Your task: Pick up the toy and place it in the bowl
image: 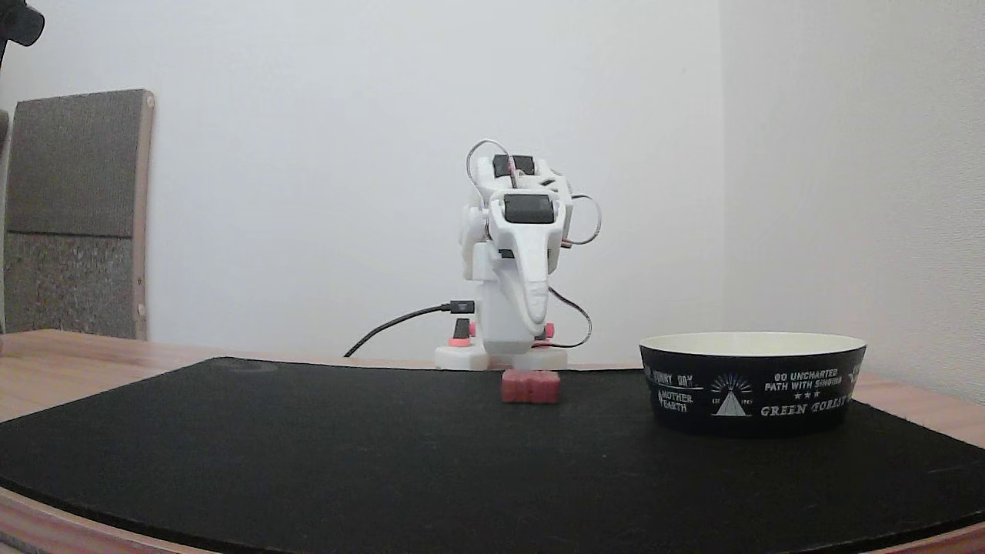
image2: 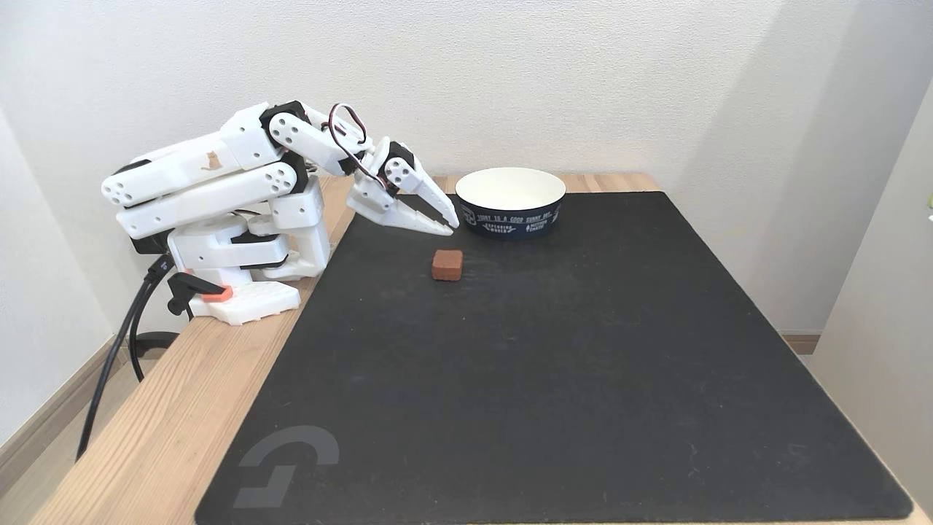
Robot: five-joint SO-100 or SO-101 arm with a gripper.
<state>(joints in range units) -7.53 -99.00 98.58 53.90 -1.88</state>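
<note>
Resting untouched on the mat (image2: 554, 364), the toy (image2: 447, 264) awaited pickup; fingers (image2: 437, 211) nearly closed, holding nothing; bowl (image2: 510, 215) looked empty.

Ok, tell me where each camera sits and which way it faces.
A fixed view: low at mat level, facing the arm head-on; claw hangs above the toy, bowl to the right.
Another fixed view: high, looking down across the mat; the whole arm at left, claw shut.
Shared: toy, bowl, mat.
</note>
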